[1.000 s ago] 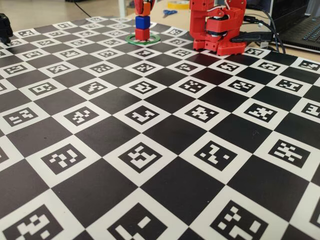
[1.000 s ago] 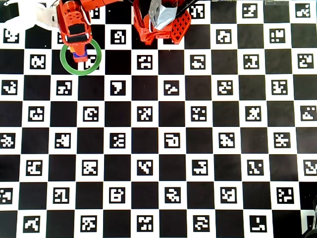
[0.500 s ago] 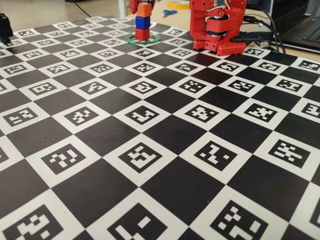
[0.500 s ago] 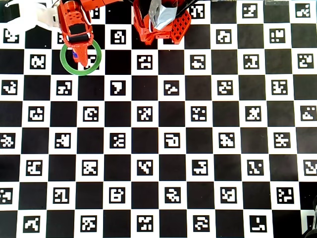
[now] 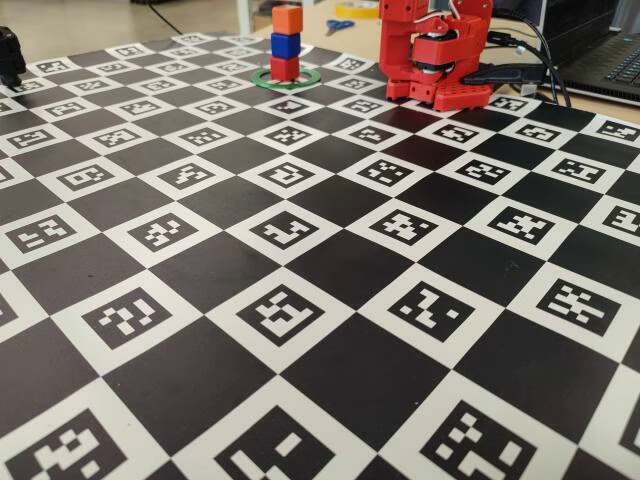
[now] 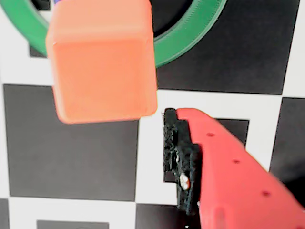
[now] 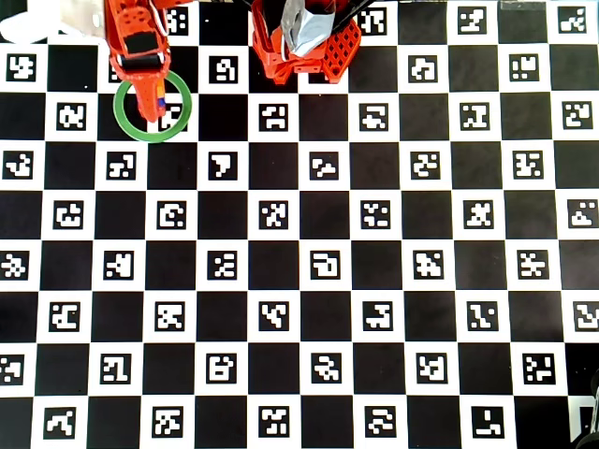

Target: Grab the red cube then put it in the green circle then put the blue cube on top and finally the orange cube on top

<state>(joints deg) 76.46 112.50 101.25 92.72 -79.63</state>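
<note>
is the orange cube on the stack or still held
On the stack: the orange cube sits atop the blue cube, no gripper finger touching it.

A checkerboard mat [image 5: 330, 270] of black squares and white squares with printed markers covers the surface. In the fixed view, blue-handled scissors [image 5: 339, 24] lie beyond its far edge on the tan surface [image 5: 90, 25], and a laptop [image 5: 600, 55] with black cables [image 5: 545, 65] sits at the right.
</note>
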